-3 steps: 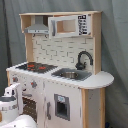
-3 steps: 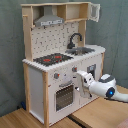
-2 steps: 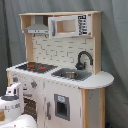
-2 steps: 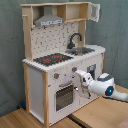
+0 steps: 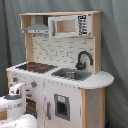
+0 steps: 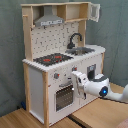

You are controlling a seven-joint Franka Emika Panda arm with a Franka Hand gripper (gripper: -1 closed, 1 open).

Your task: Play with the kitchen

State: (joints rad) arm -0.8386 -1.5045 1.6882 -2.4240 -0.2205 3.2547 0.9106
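In the first exterior view the toy kitchen (image 5: 57, 70) stands tall against a grey backdrop, filling most of the frame, and the white arm (image 5: 15, 102) sits low at the first exterior view's left, in front of the lower cabinet. It has edged a touch closer to the front panel than a second ago, which suggests it is feeling its way towards a knob or the oven door. The kitchen is white and pale wood, with a black hob (image 5: 37, 66) marked in red, a steel sink (image 5: 70, 75), a black curved faucet (image 5: 84, 59), a grey hood (image 5: 37, 30) and an open cupboard above. In the second exterior view the kitchen rests on a wooden tabletop (image 6: 97, 117), and the hand (image 6: 76, 80) is right up against the front, beside the windowed oven door (image 6: 64, 96) and just under the knobs (image 6: 56, 76). It has crept nearer since a moment ago. Whether it is apart or together I cannot tell.
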